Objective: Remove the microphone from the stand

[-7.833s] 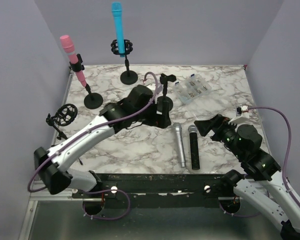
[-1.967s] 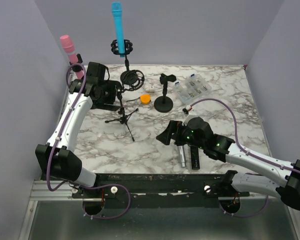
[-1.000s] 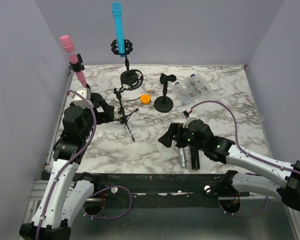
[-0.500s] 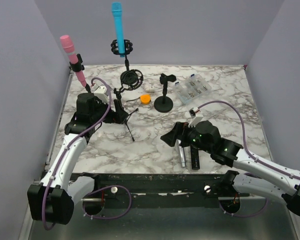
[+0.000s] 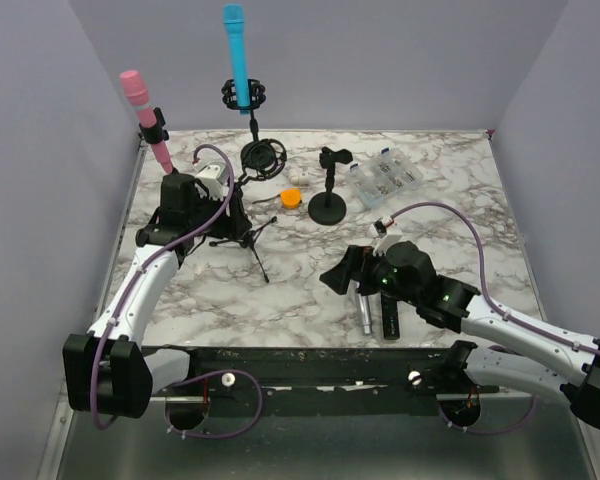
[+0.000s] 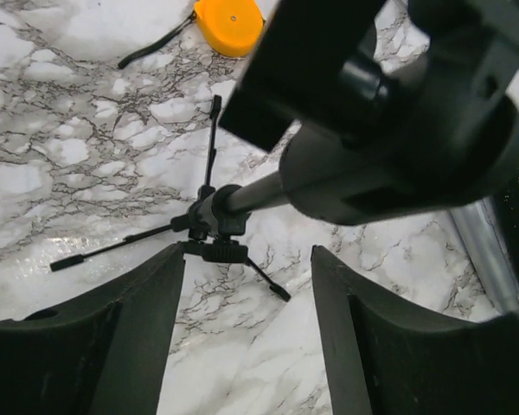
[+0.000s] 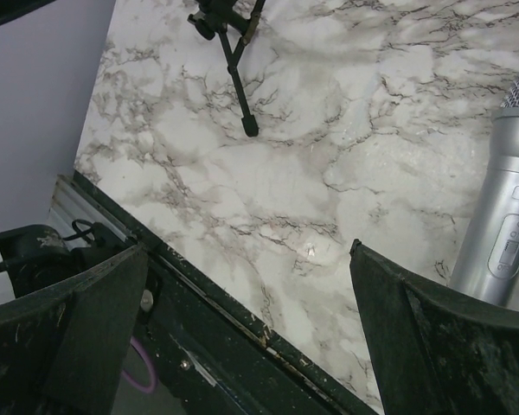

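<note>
A pink microphone [image 5: 136, 92] sits tilted in a clip stand at the back left. A blue microphone [image 5: 237, 50] stands upright in a shock mount stand at the back. A black tripod stand [image 5: 247, 236] carries an empty shock mount [image 5: 263, 158]. My left gripper [image 5: 230, 207] is open and empty, right beside the tripod's pole. In the left wrist view it [image 6: 246, 256] hovers over the tripod hub [image 6: 214, 226]. My right gripper [image 5: 335, 275] is open and empty, low over the table by a silver microphone [image 5: 362, 306], which also shows in the right wrist view [image 7: 502, 225].
A black microphone [image 5: 390, 315] lies beside the silver one. A small desk stand [image 5: 328, 195], an orange tape measure [image 5: 292, 198] and a clear parts box [image 5: 384, 180] sit at the back middle. The table's front rail [image 7: 242, 328] shows in the right wrist view.
My left arm has swung from the middle of the table towards the tripod, and its gripper now sits against the tripod's pole. My right gripper has moved left and down. The microphones have not moved.
</note>
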Available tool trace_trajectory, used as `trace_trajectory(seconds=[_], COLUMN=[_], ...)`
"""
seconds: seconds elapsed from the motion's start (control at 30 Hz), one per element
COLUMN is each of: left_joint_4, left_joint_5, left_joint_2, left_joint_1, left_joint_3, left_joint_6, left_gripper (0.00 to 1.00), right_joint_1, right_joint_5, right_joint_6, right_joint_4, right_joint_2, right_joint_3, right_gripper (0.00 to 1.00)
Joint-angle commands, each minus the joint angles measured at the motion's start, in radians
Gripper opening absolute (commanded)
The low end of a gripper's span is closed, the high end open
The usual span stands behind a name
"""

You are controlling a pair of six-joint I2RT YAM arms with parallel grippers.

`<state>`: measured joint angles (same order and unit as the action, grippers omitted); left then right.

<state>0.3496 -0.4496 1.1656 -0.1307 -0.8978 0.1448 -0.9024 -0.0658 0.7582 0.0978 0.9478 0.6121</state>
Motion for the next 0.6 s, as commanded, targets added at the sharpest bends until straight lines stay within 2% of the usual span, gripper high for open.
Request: trace_trajectory(seconds=[0.0, 0.2, 0.3, 0.57], left_joint_4=[0.014, 0.016, 0.01, -0.025], left_joint_5=[-0.015, -0.031, -0.069, -0.162], left_joint_2=[0.031, 0.052, 0.068, 0.098], left_joint_1=[0.008, 0.017, 0.042, 0.076], left_joint_3=[-0.04, -0.033, -0.033, -0.018], left_joint_6=[-0.026, -0.014, 0.0, 0.036], left_gripper=[0.56, 0.52, 0.45, 0.42], right_joint_1=[-0.007, -0.007, -0.008, -0.008], right_joint_5=[-0.013, -0.016, -0.012, -0.017], right_joint_6=[-0.005, -0.009, -0.009, -0.009], right_joint_4=[-0.009, -0.004, -0.004, 0.0], right_joint_2=[-0.019, -0.026, -0.023, -0.039], right_joint_3=[-0.013, -0.008, -0.007, -0.012], right_gripper=[1.0, 1.0, 1.0, 1.0])
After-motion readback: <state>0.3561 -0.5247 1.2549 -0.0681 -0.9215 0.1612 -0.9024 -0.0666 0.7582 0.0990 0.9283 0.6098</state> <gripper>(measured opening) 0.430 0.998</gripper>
